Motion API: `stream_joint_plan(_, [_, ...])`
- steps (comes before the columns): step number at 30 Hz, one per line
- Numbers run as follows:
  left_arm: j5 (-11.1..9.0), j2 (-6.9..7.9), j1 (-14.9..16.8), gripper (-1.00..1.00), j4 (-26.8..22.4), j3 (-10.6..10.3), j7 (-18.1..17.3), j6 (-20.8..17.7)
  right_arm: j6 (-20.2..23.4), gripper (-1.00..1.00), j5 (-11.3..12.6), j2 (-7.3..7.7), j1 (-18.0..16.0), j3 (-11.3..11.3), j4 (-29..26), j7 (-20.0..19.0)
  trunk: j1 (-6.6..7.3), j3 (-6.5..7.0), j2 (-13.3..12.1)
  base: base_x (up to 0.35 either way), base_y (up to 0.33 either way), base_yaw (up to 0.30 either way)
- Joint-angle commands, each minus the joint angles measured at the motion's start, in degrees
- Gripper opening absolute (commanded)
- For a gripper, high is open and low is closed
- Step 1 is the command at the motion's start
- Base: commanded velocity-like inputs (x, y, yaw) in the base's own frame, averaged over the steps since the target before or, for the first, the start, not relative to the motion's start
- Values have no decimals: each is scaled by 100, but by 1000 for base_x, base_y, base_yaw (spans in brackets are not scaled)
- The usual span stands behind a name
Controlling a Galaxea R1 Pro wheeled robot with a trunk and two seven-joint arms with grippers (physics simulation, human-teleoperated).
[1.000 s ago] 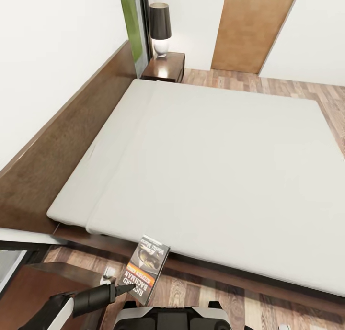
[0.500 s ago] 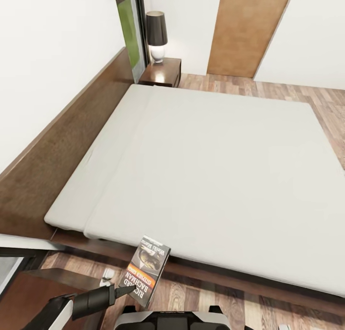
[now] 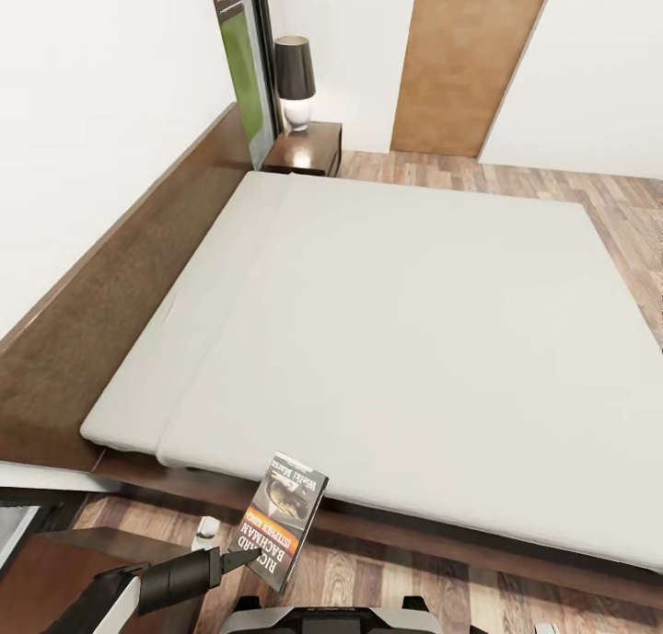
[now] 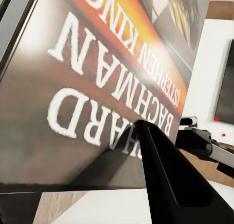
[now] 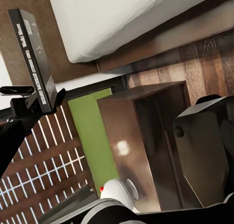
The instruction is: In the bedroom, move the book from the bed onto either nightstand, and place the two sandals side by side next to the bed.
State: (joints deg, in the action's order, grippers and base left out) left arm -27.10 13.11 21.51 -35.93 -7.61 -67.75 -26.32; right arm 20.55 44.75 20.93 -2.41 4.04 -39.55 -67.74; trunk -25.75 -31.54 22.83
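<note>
My left gripper point(image 3: 238, 553) is shut on the lower edge of the book point(image 3: 281, 519). It holds the book upright and tilted over the floor strip just off the bed's point(image 3: 405, 321) near side. The cover reads "RICHARD BACHMAN" with an orange band. In the left wrist view the book point(image 4: 97, 87) is close up behind one dark finger point(image 4: 170, 185). The right wrist view has the book point(image 5: 34, 58) edge-on above a nightstand point(image 5: 146, 146). This near nightstand point(image 3: 64, 560) is at the lower left, and another nightstand point(image 3: 308, 148) stands past the headboard. The sandals are out of view.
A black-shaded lamp point(image 3: 295, 82) stands on the far nightstand, beside a tall window point(image 3: 238, 54). A brown door point(image 3: 470, 59) is in the back wall. Wood floor runs along the bed's right side and near side. A small white part of my left gripper's wrist shows by the near nightstand.
The whole head picture has shifted, with bed, lamp and door sliding lower, so the camera has moved. The book stays held in my left gripper at the same place in the view.
</note>
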Motion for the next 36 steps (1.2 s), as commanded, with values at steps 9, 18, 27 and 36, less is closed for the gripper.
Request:
stream_joint_plan(9, [-51, 7, 2, -100, -2, -30, 7, -49, 56, 100, 60, 7, -2, 27, 0, -9, -3, 76, 9, 0, 0, -60])
stream_joint_plan(18, [-58, 7, 2, -100, 64, -29, 7, -57, 56, 100, 60, 7, -5, 27, 0, -11, -3, 159, 9, 0, 0, -60])
stream_joint_plan(27, [-58, 7, 2, -100, 145, -30, 7, -58, 54, 100, 60, 7, -2, 30, -8, -11, -3, 242, 9, 0, 0, -60])
stream_joint_plan(36, [-59, 7, 2, -100, 147, -30, 7, -58, 54, 100, 60, 7, -4, 38, -9, -11, -3, 325, 9, 0, 0, -57])
